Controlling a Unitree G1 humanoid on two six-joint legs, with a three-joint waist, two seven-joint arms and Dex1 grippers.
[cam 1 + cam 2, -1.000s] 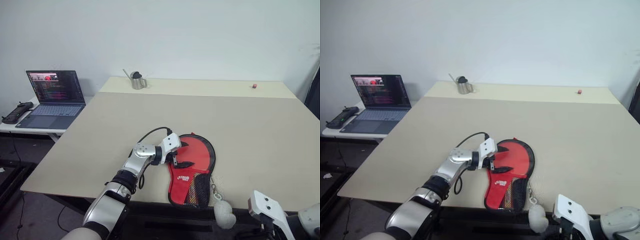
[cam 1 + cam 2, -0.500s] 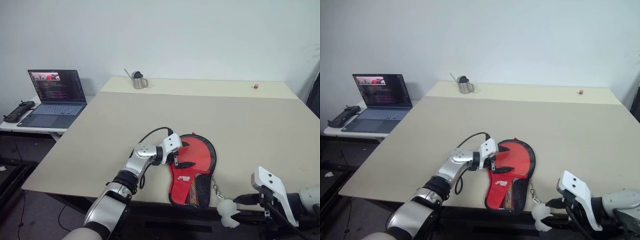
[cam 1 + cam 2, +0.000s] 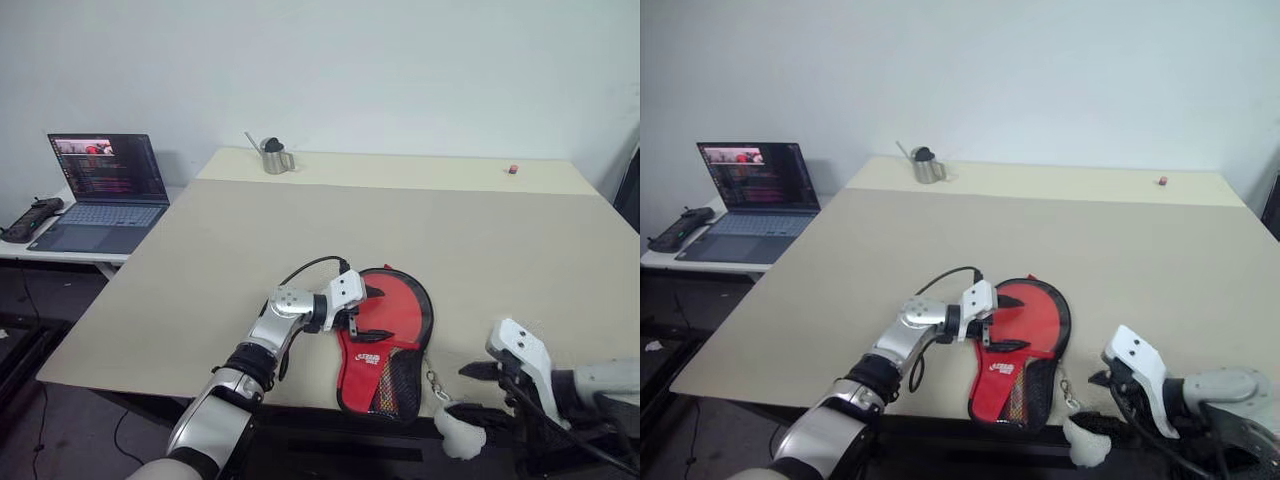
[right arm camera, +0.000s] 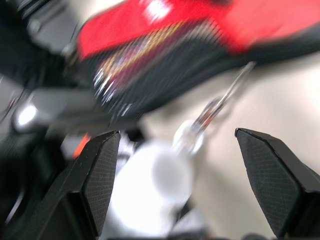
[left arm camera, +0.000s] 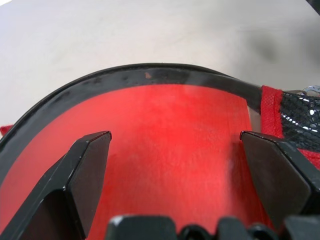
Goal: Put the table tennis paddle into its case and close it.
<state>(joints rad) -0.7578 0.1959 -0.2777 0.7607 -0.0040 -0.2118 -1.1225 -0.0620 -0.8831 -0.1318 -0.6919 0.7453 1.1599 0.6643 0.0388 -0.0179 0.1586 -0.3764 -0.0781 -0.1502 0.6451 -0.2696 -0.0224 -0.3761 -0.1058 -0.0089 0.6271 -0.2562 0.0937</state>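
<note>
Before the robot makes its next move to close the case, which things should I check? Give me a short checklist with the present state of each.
1. Case lies flat on the table, near the front edge: ok.
2. Left gripper is open over the case's red side, fingers spread: ok.
3. Right gripper is open, close to the pom-pom: ok.
4. Pom-pom hangs on its chain over the table edge, not gripped: ok.
5. Paddle fully inside the case: cannot tell.
6. Zipper closed all around: cannot tell.
</note>
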